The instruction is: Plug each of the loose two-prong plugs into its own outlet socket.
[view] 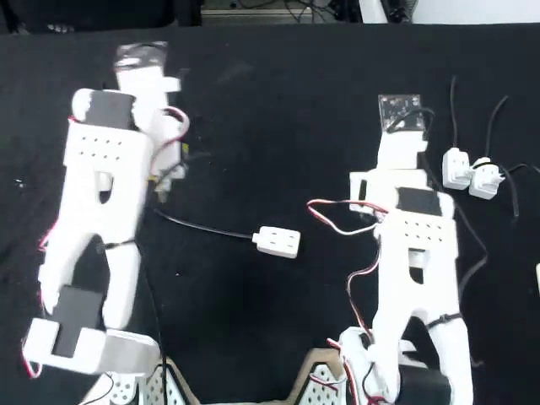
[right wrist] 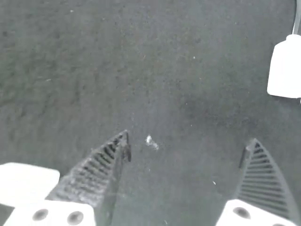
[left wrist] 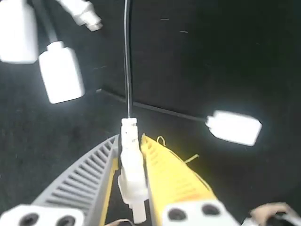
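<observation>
My left gripper is shut on a white two-prong plug, held between its grey and yellow fingers above the table; the plug's black cord runs straight away from it. In the high view this gripper sits beside the left arm. A white outlet socket lies on the black table with its cord trailing toward the left arm. Two more white plug or socket bodies lie side by side at the right; I cannot tell whether they are joined. My right gripper hangs open over bare table with nothing in it.
The right arm stands between the middle socket and the right-hand pair. Thin black cords curl around that pair. A white block shows beside the right gripper. Open black table stretches between the two arms.
</observation>
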